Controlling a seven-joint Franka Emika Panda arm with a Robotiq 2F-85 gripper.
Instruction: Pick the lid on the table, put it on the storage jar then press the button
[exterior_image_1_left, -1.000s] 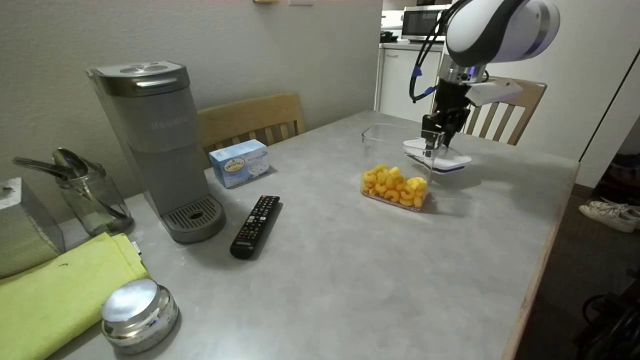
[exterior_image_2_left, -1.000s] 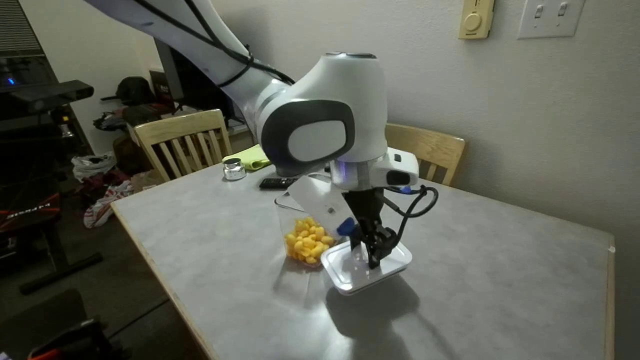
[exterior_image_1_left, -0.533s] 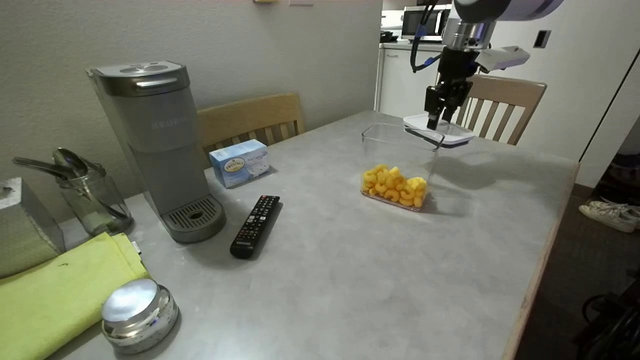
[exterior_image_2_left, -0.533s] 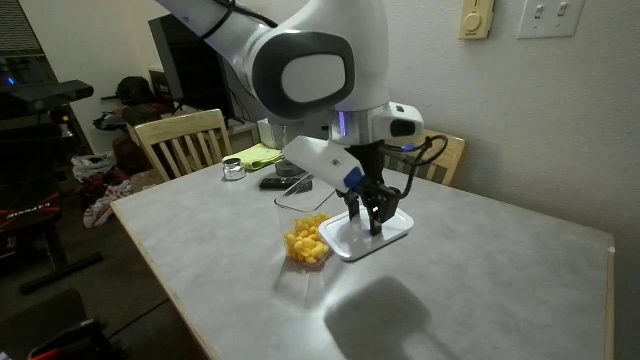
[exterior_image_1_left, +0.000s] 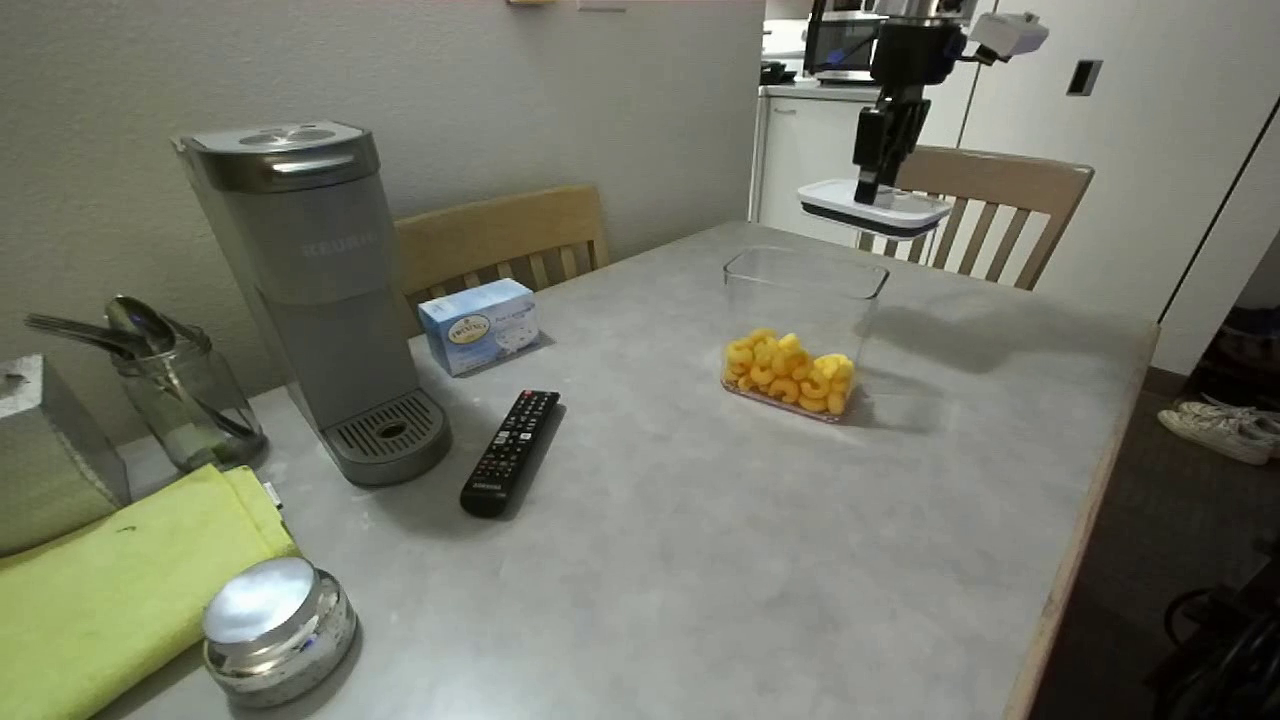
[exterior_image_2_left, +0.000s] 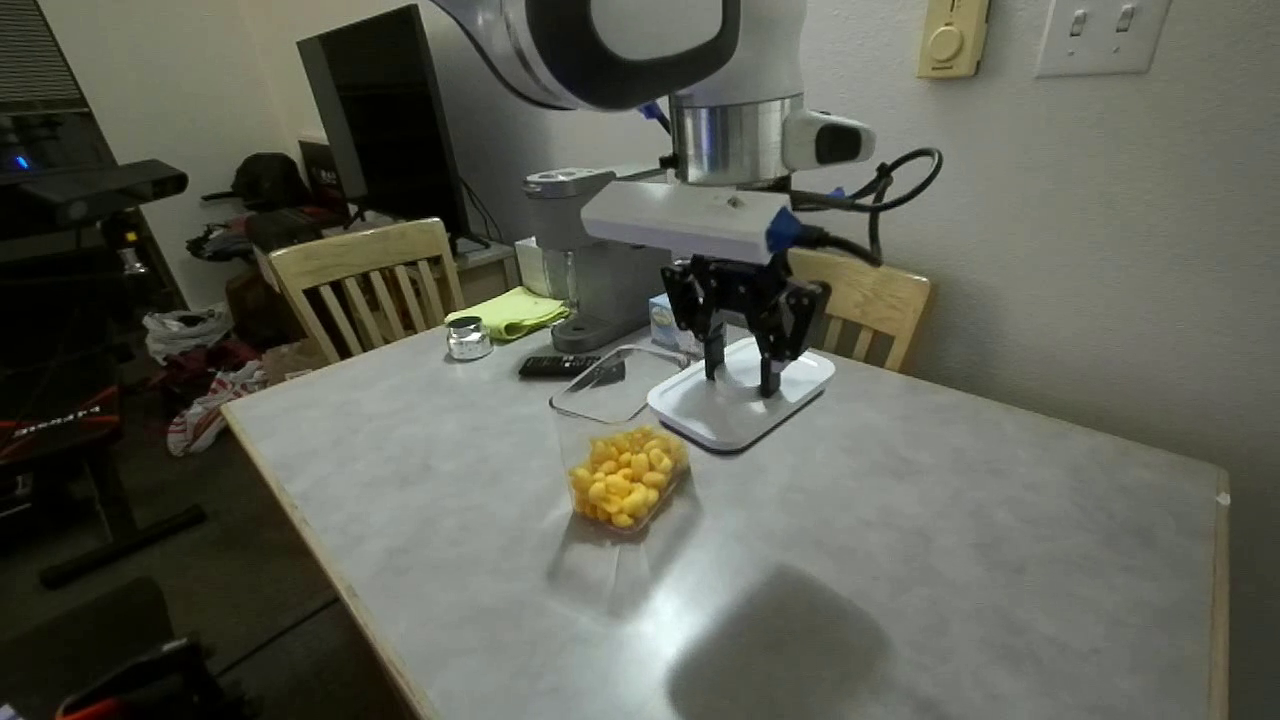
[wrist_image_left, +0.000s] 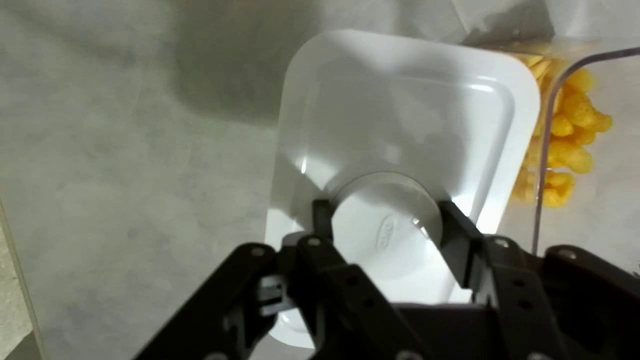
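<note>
- The claw (exterior_image_2_left: 741, 381) stands partway closed, its two fingers (wrist_image_left: 457, 242) gripping the round button (wrist_image_left: 387, 225) from opposite sides.
- By that button it holds the lid (exterior_image_1_left: 830, 194), roughly level, above the desk (exterior_image_1_left: 700, 560).
- The uncovered storage jar (exterior_image_1_left: 795, 308) stands on the desk with yellow-orange puffs (exterior_image_2_left: 622, 485) inside; in an exterior view the lid hangs toward 1 o'clock from it.
- The wrist view alone shows the button's oval logo (wrist_image_left: 385, 232); there the storage jar lies toward 3 o'clock of the lid.
- The Keurig coffee maker (exterior_image_1_left: 340, 270), lettering legible in an exterior view, stands there at 9 o'clock from the storage jar.
- The microwave (exterior_image_1_left: 842, 40) and television (exterior_image_2_left: 375, 140) each appear in a single exterior view.
</note>
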